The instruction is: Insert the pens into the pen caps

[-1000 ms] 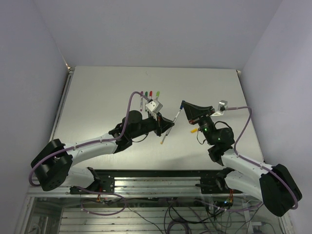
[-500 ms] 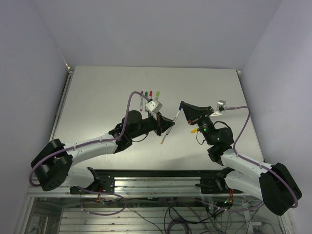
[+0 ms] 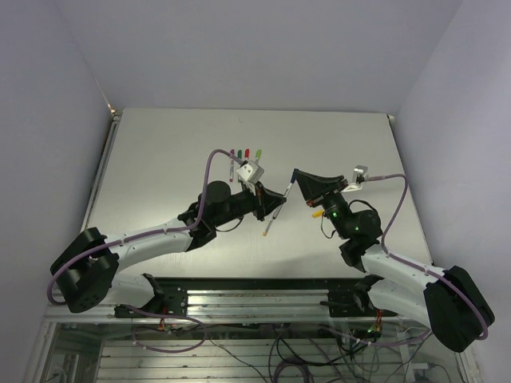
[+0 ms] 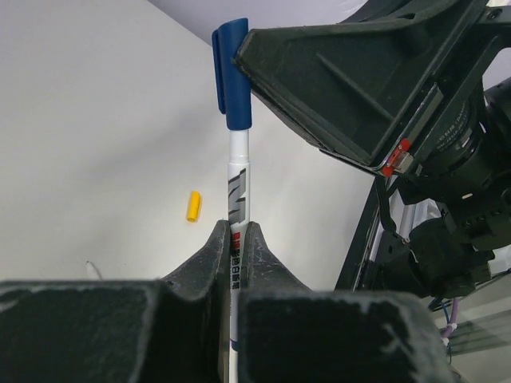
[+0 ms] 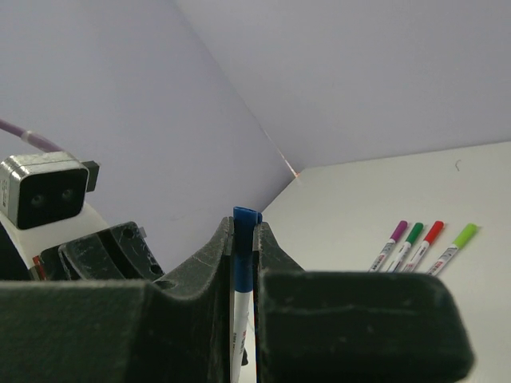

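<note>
two grippers of mine meet over one pen (image 4: 237,171), held above the table (image 3: 160,159) between my arms. my left gripper (image 4: 236,235) has its jaws closed tight on the white printed barrel, with the pen standing up out of them in the left wrist view. in the top view the pen slants, its lower end sticking out below my fingers (image 3: 276,201) towards the near edge. the blue cap (image 4: 231,76) sits over the pen's upper end, and white barrel shows just beneath it; how deep it is seated i cannot tell. my right gripper (image 5: 243,239) is clamped on that blue cap, its jaws pressed against both sides, with the cap's top peeking out just above the fingertips. from above, the two grippers are nose to nose, the right one slightly farther from the bases.

a yellow cap (image 4: 193,206) lies loose on the table, near my right arm and apart from the pen. four capped pens (image 5: 419,243) lie side by side on the far part of the table, their caps purple, green, red and light green, well apart from both grippers.
</note>
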{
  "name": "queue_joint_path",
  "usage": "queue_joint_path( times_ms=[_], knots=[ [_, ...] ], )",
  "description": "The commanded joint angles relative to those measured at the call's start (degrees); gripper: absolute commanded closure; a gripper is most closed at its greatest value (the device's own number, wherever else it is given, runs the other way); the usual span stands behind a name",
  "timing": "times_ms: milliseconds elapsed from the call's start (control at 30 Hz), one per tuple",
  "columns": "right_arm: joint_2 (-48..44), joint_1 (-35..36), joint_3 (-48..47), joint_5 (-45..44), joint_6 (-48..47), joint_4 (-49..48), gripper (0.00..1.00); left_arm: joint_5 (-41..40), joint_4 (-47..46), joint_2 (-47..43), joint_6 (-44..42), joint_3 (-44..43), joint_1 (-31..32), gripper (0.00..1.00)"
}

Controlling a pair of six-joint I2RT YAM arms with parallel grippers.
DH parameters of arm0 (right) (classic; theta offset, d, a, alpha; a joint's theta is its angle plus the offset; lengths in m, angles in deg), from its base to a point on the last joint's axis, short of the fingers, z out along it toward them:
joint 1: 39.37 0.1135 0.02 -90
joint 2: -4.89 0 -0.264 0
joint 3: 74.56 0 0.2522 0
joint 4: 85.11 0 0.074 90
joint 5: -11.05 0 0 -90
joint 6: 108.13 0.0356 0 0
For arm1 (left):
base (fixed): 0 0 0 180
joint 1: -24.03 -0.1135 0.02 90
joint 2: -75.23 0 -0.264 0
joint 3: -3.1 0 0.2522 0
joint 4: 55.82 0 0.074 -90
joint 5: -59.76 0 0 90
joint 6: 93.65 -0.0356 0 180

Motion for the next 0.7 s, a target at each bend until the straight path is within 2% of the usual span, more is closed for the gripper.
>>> queue_joint_path(
  times_ms=[0, 200, 433, 667],
  knots=[
    [-0.1, 0.5, 2.0, 1.1, 0.8, -1.9, 1.0, -1.1, -4.3, -0.8, 0.4, -0.8, -0.2, 0.93],
    [0.0, 0.6, 2.4, 1.5, 1.1, -1.2, 1.0, -0.6, -6.3, 0.0, 1.6, -1.2, -0.2, 0.93],
    [5.3, 0.8, 2.2, 6.2, 2.6, -3.0, 1.0, 1.3, -10.8, 1.7, 4.4, -2.2, -0.2, 0.93],
    [7.0, 1.4, 2.6, 7.0, 2.1, 0.3, 1.0, -2.8, -10.8, 0.3, 3.2, -4.1, -0.5, 0.93]
  ],
)
